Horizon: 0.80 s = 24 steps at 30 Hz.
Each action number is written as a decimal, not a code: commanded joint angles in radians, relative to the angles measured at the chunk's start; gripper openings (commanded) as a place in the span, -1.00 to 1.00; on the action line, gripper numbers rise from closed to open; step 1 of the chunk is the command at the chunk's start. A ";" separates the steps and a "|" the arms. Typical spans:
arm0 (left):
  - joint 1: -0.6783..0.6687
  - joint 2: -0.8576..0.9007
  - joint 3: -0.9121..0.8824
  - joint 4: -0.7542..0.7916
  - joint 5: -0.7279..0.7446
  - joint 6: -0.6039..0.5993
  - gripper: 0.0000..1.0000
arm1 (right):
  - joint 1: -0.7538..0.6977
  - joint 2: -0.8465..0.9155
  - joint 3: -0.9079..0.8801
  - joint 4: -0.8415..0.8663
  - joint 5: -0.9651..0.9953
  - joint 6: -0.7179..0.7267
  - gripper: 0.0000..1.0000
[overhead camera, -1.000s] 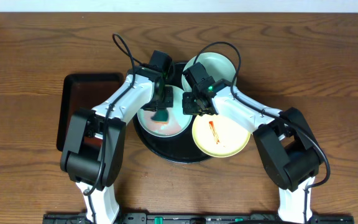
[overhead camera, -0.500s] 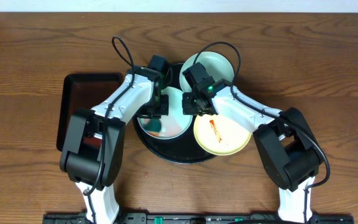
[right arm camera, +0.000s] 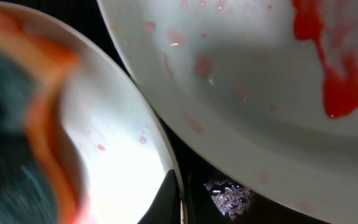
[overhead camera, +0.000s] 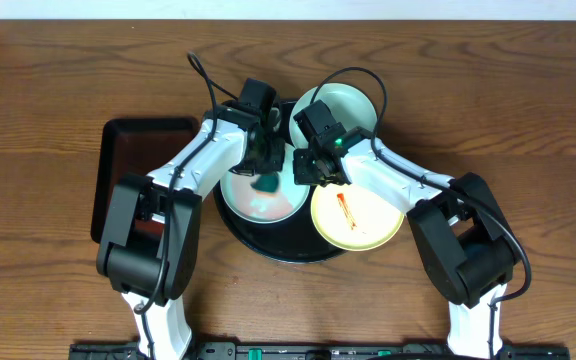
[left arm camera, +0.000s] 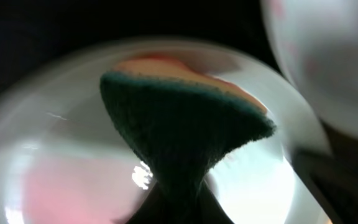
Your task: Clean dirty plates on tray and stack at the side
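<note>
On wood table (overhead camera: 48, 100): black tray (overhead camera: 278, 247), L gripper (overhead camera: 264, 168) clamps sponge (overhead camera: 260, 186), R gripper (overhead camera: 306, 172) closed.

Wooden table (overhead camera: 48, 90), dark rectangular tray (overhead camera: 128, 150) at left, green sponge (left arm camera: 179, 124) (orange-backed) mid-table.

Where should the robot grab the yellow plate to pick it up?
Probably its thin rim on the outer, right-hand side, where the yellow plate juts past the black tray. It lies flat, and its inner side is crowded by the right gripper and a blue-green plate.
</note>
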 commanded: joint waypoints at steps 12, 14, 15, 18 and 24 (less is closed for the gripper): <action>0.089 0.008 0.100 -0.279 -0.346 -0.166 -0.85 | 0.013 0.041 -0.004 -0.012 0.003 -0.002 -0.98; 0.090 -0.001 0.129 -0.334 -0.306 -0.158 -0.85 | 0.013 0.041 -0.004 -0.008 0.003 -0.002 -0.97; 0.090 -0.008 0.142 -0.351 -0.274 -0.147 -0.85 | 0.013 0.041 -0.004 -0.005 0.003 -0.002 -0.98; 0.093 -0.039 0.188 -0.391 -0.151 -0.106 -0.85 | 0.013 0.041 -0.004 -0.004 -0.002 -0.011 -0.98; 0.128 -0.162 0.270 -0.451 -0.089 -0.093 -0.85 | 0.005 0.015 0.001 0.007 -0.113 -0.078 -0.97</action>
